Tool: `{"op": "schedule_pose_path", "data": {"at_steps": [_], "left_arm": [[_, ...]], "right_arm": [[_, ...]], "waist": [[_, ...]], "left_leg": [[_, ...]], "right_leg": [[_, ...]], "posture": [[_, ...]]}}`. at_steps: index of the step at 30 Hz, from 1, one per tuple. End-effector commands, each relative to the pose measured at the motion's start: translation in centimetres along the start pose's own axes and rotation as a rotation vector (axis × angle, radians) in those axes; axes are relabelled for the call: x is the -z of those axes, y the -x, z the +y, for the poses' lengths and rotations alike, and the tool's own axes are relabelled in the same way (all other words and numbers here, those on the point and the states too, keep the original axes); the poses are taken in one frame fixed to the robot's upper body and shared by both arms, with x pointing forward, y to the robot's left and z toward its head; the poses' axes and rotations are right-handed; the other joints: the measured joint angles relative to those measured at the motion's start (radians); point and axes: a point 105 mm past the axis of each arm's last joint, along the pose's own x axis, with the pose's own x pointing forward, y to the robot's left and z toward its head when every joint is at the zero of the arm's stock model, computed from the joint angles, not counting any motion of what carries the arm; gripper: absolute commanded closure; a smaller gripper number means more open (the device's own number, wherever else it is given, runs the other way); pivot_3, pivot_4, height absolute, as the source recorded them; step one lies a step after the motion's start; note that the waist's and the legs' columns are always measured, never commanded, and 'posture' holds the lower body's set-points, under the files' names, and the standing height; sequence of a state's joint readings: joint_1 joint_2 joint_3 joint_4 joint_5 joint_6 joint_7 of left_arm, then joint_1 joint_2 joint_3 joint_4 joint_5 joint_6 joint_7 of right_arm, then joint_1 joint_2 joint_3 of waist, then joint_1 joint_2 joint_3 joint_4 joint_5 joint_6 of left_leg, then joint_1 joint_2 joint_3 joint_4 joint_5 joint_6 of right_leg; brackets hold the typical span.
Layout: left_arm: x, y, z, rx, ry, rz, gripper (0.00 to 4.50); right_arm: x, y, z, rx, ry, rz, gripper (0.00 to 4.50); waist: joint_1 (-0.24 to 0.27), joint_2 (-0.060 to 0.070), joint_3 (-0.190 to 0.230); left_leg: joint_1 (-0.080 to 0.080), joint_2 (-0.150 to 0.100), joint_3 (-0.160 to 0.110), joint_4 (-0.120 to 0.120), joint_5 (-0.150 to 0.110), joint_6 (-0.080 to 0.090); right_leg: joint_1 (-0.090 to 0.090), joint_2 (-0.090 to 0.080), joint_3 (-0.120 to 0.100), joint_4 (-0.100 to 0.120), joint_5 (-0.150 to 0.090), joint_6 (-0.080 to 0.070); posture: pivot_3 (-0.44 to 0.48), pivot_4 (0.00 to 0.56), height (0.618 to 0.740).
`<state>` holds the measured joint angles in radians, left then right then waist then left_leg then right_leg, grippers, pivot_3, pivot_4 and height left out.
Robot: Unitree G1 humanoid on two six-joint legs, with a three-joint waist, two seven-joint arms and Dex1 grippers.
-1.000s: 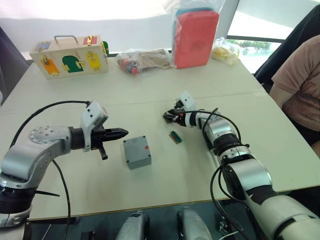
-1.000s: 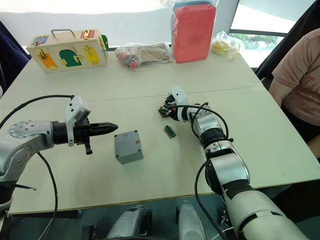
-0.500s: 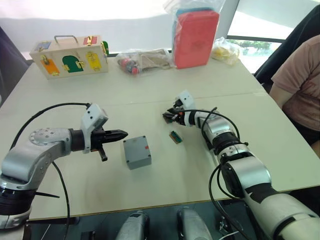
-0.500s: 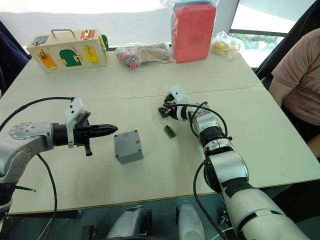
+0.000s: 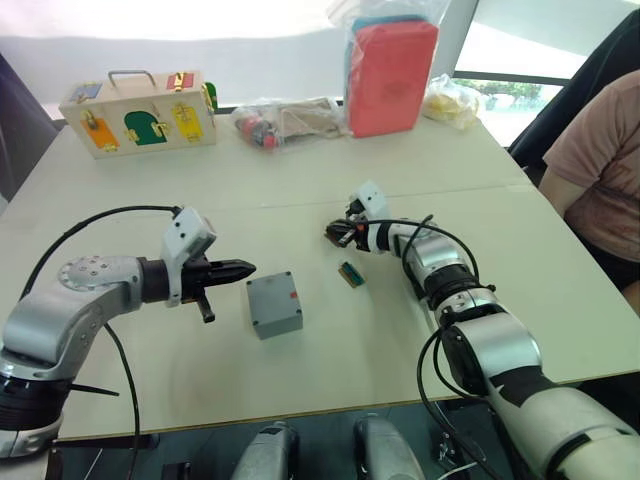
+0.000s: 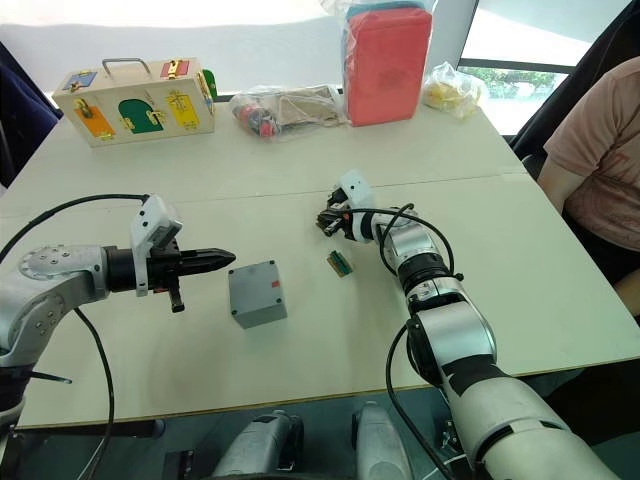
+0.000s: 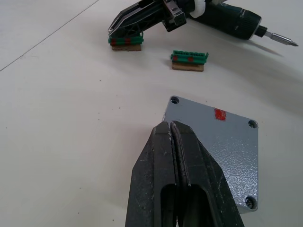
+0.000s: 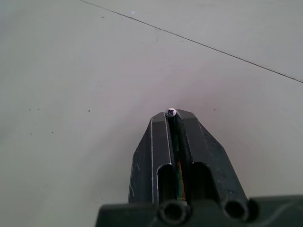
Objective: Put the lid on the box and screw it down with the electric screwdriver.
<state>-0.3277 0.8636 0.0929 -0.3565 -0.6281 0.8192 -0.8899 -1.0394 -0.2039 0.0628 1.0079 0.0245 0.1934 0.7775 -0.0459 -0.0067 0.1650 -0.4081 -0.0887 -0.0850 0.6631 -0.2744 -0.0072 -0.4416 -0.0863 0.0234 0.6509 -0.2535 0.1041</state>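
Two head cameras, side by side, look forward and down across a pale tabletop [image 5: 300, 190] from fairly high, sharing almost the same scene. The left wrist camera sits low and close to the table, looking along its black fingers [image 7: 177, 189] at a small square grey plastic box [image 7: 222, 142]. The right wrist camera looks closely down its fingers [image 8: 182, 151] onto bare tabletop.

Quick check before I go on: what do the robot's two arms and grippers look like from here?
Both arms are silver-grey metal with rounded joint housings and black segments, and loose black cables loop along them. Each wrist carries a small white camera block. The left gripper and right gripper each have two black, tapered fingers with hollowed bases.
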Motion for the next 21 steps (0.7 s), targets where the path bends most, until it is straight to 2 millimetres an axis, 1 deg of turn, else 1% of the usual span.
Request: {"op": "schedule_pose_path", "data": {"at_steps": [1, 10, 13, 16, 21], "left_arm": [[-0.9, 0.3, -0.2, -0.002, -0.043, -0.021, 4.5], [-0.8, 0.2, -0.2, 0.003, -0.04, -0.02, 4.5], [-0.7, 0.5, -0.2, 0.002, -0.039, -0.016, 4.5], [-0.4, 1.3, -0.7, 0.033, -0.029, 0.02, 4.5], [0.2, 2.5, -2.0, 0.095, -0.012, 0.07, 4.5]], "right_arm": [[-3.3, 0.7, -0.1, -0.02, 0.037, -0.101, 4.46], [-4.1, 1.3, 0.4, -0.058, 0.028, -0.131, 4.46], [-5.2, 1.9, 1.1, -0.103, 0.049, -0.176, 4.46], [-6.0, 3.5, 3.7, -0.239, 0.105, -0.209, 4.46], [-5.1, 6.0, 8.4, -0.399, 0.139, -0.205, 4.46]], "waist": [[0.0, 0.0, 0.0], [0.001, 0.0, 0.0], [0.001, 0.0, 0.0], [0.001, 0.0, 0.0], [0.002, 0.0, 0.0]], "left_leg": [[0.0, 0.0, 0.0, 0.0, 0.0, 0.0], [0.0, 0.0, 0.0, 0.0, 0.0, 0.0], [0.0, 0.0, 0.0, 0.0, 0.0, 0.0], [0.0, 0.0, 0.0, 0.0, 0.0, 0.0], [0.0, 0.0, -0.001, 0.0, 0.0, 0.0]], "right_leg": [[0.0, 0.0, 0.0, 0.0, 0.0, 0.0], [0.0, 0.0, 0.0, 0.0, 0.0, 0.0], [0.0, 0.0, 0.0, 0.0, 0.0, 0.0], [0.0, 0.0, 0.0, 0.0, 0.0, 0.0], [0.0, 0.0, 0.0, 0.0, 0.0, 0.0]], "posture": [[0.0, 0.15, 0.74], [0.0, 0.15, 0.74], [0.0, 0.15, 0.74], [0.0, 0.15, 0.74], [0.0, 0.15, 0.74]]}}
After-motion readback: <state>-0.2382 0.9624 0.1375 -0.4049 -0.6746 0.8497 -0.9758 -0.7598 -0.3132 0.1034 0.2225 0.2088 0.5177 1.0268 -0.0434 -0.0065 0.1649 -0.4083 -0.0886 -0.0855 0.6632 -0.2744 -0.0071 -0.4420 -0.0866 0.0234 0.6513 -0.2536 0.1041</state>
